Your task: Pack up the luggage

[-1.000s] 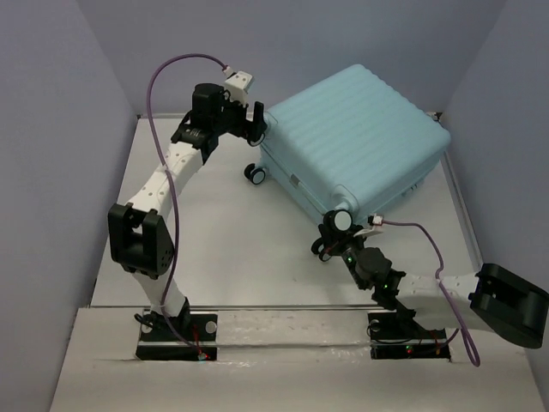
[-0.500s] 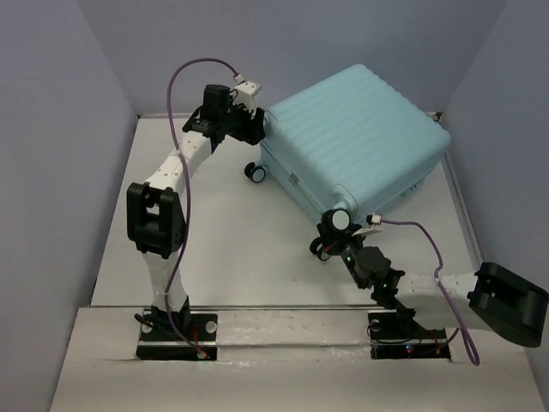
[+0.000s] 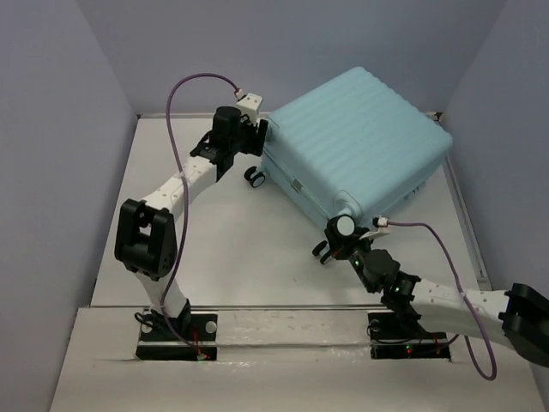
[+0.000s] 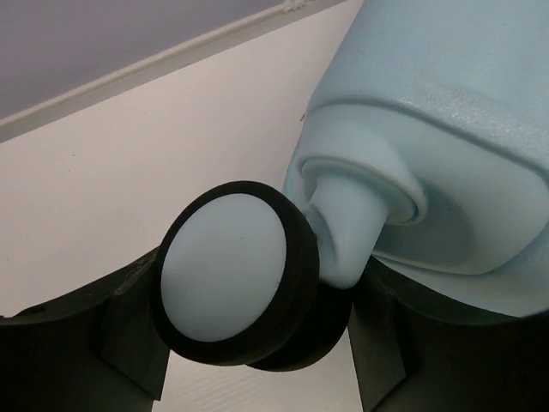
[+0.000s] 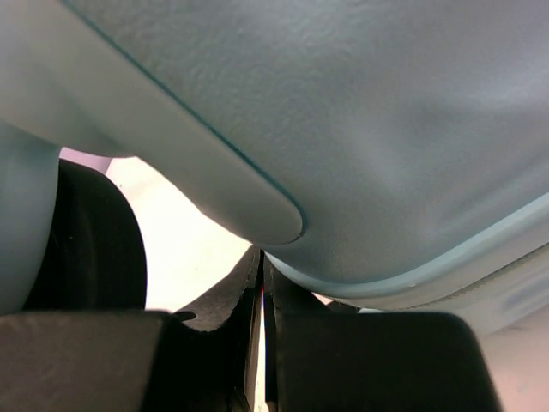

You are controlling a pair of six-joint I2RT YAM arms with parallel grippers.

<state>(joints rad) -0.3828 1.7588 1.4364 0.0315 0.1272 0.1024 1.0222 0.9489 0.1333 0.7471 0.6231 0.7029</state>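
The luggage point(image 3: 356, 137) is a pale aqua ribbed hard-shell suitcase, closed and lying flat at the back right of the table. My left gripper point(image 3: 260, 137) is at its far left corner. In the left wrist view the fingers point(image 4: 129, 330) stand apart on either side of a black-and-blue spinner wheel point(image 4: 225, 266) under the shell point(image 4: 446, 129). My right gripper point(image 3: 334, 243) is at the suitcase's near corner. Its fingers point(image 5: 214, 309) are pressed together just under the shell's edge point(image 5: 386, 129), holding nothing. A black wheel point(image 5: 94, 249) shows to their left.
Another spinner wheel point(image 3: 255, 177) sticks out on the suitcase's left side. The white table point(image 3: 232, 249) is walled by grey-violet panels on the left, back and right. A raised strip point(image 3: 455, 197) runs along the table's right side beside the suitcase.
My left arm has moved its gripper down onto the suitcase's far left corner wheel. The right gripper has barely moved, and the suitcase's near corner has shifted slightly toward me.
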